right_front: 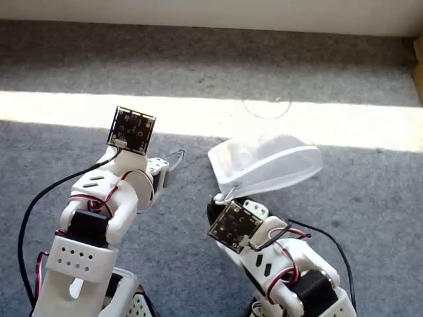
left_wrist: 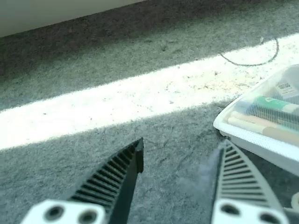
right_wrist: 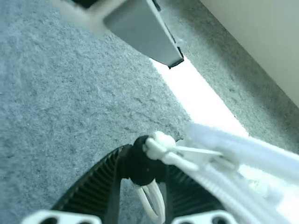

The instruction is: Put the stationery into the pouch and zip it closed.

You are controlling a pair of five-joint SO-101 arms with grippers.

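A translucent pouch [right_front: 264,162] lies on the grey carpet with pens and a green marker inside [left_wrist: 268,103]. Its zipper end points toward the arms. My right gripper [right_front: 221,198] sits at the pouch's near corner, shut on the white zipper pull [right_wrist: 161,145], whose loop hangs between the black fingers [right_wrist: 100,184]. The zipper track [right_wrist: 243,151] runs away from the pull. My left gripper [left_wrist: 180,156] hovers low over the carpet just beside the pouch's [left_wrist: 261,126] left corner, open with nothing between its fingers. The left arm's finger [right_wrist: 142,30] also appears in the right wrist view.
A bright band of sunlight [right_front: 66,105] crosses the carpet behind the arms. A thin wire loop [right_front: 266,109] lies in it beyond the pouch. A pale wall [right_front: 211,13] bounds the far side, and a wooden edge [right_front: 418,66] shows at far right.
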